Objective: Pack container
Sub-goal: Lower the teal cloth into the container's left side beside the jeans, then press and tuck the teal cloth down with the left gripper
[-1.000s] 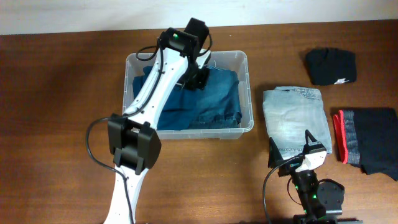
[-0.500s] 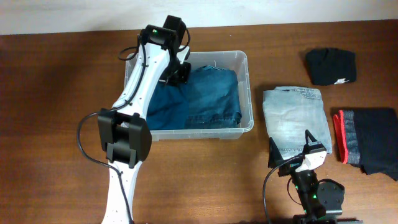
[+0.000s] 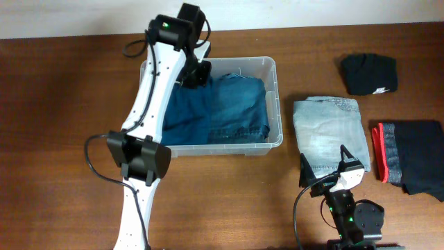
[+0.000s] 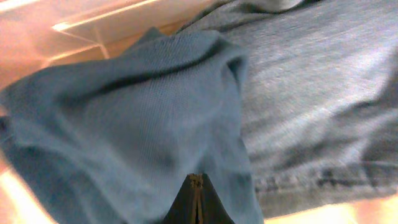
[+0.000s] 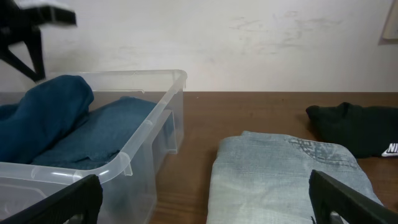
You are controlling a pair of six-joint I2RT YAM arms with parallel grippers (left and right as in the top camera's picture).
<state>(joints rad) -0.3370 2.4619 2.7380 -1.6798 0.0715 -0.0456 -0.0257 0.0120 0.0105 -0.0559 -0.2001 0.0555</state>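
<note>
One black garment (image 5: 348, 127) shows white lettering — left pincer (image 4: 196, 183) closed, right pincer (image 5: 208, 202) wide.

Pale jeans (image 3: 329, 135), black top (image 3: 369, 73) and red-edged garment (image 3: 409, 156) lie on wooden table (image 3: 62, 125).

The overhead view looks straight down from well above and takes in the whole surface (image 3: 62, 104), with the wall edge at twelve o'clock. The left wrist view looks down from very near on blue cloth (image 4: 124, 118) inside the container (image 3: 229, 150). The right wrist view sits low at the overhead's five o'clock, facing level toward twelve. It shares the container, pale jeans (image 5: 280, 168) and black garment (image 5: 354, 127) with the overhead view.
</note>
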